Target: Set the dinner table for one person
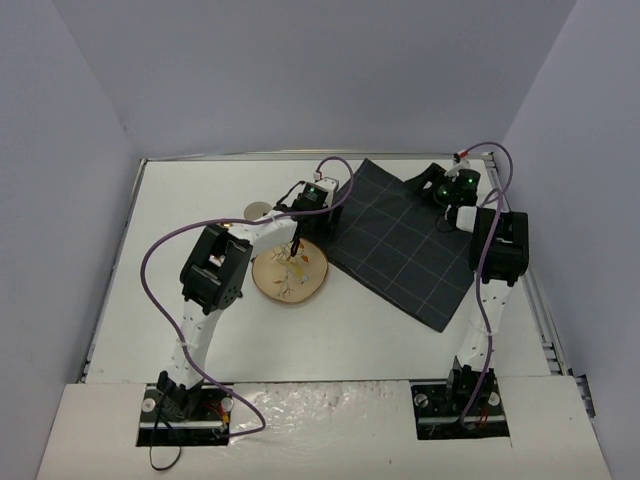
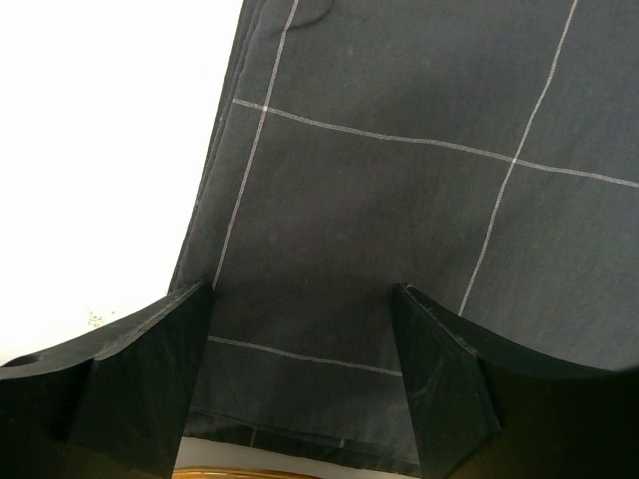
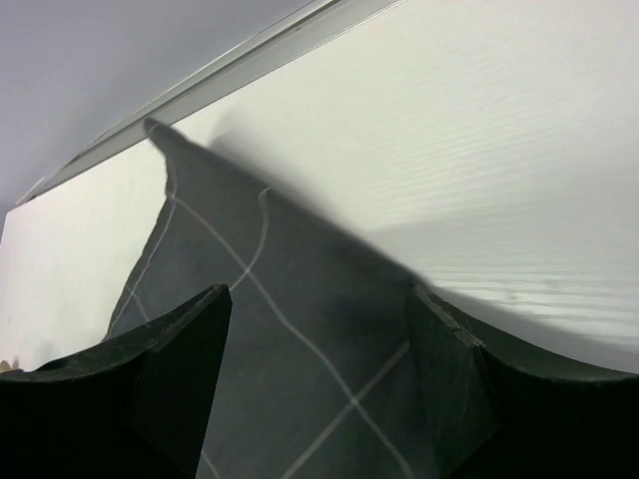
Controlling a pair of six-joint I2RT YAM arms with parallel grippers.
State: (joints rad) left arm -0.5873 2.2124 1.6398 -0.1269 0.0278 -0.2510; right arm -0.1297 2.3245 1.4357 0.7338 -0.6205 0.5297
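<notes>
The dinner table (image 1: 180, 250) fills the top view as a white rectangle with a thin metal rim (image 3: 250, 65), its long sides running left to right in front of both arm bases. On its right-centre lies a dark grey checked cloth (image 1: 400, 250), spread flat but turned diamond-wise, so none of its edges is square to the table's edges. That skew looks like what the coming move turns on: judged from the task, the cloth needs squaring in front of the arms.

The left gripper (image 2: 302, 299) hangs over the cloth's left corner, jaws spread wide with nothing between them. The cloth lies straight below and ahead of it, one edge running up the wrist view with bare table to the left. The right gripper (image 3: 319, 299) is just as wide open and empty, low over the cloth's far right edge, to the right of the corner that points toward the far rim. I cannot tell whether either one touches the fabric. Each arm has a corner of its own within reach, at opposite ends of the cloth.

A round wooden plate (image 1: 288, 272) sits just beside the cloth's left corner, under the left forearm, its rim showing at the bottom of the left wrist view; it may block the cloth from sliding leftward. A small pale disc (image 1: 258, 210) lies farther back, partly hidden by the arm
</notes>
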